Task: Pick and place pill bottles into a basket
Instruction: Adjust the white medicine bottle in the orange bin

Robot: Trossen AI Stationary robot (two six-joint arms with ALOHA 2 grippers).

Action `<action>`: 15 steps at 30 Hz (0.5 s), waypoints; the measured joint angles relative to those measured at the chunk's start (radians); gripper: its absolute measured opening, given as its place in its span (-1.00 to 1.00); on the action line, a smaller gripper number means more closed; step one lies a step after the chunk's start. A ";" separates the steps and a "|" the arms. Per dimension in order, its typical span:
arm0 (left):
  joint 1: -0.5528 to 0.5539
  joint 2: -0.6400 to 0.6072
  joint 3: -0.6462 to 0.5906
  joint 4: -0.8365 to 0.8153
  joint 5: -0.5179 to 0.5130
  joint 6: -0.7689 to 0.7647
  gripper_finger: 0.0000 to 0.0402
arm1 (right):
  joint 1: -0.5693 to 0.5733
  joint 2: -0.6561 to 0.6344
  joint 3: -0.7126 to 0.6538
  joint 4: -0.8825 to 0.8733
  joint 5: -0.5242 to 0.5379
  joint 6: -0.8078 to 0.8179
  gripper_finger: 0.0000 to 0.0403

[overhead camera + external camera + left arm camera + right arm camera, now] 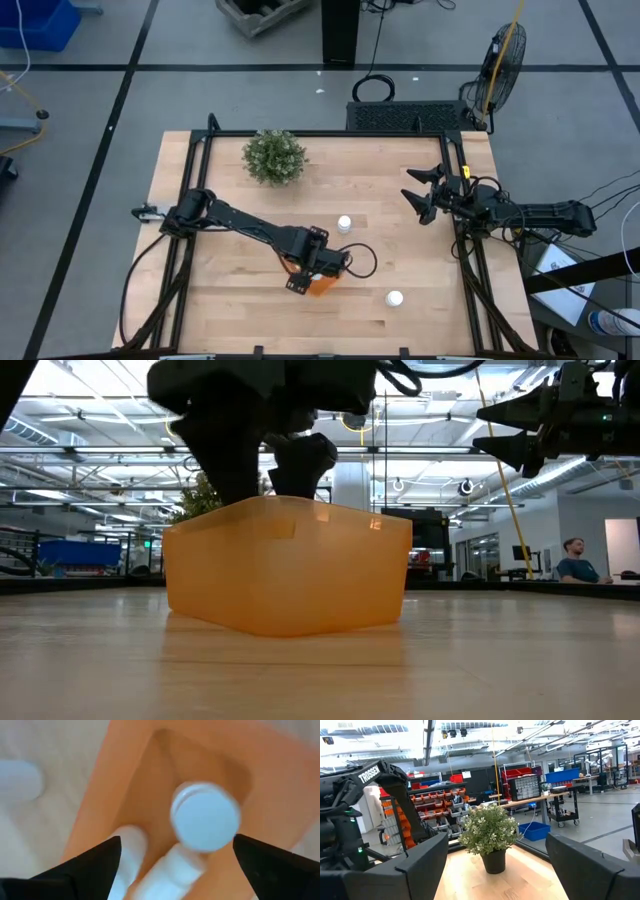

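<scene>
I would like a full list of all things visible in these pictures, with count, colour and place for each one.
pill bottles: two white ones stand on the table; the left wrist view shows at least three more inside the basket, one cap-up between the open fingers.
basket: one, orange, near the front middle of the table, under the left pincer.
plant: one, green, dark pot, at the back of the table, left of centre.
table: one, light wood.
fan: one, on the floor behind the table's right corner.
person: one, far off in the room, low view.
left pincer: open, over the basket.
right pincer: open, raised at the table's right edge, waiting.
</scene>
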 joint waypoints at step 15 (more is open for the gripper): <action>-0.050 -0.070 0.000 -0.189 -0.108 0.048 0.54 | 0.000 0.000 0.000 -0.017 0.002 0.000 0.61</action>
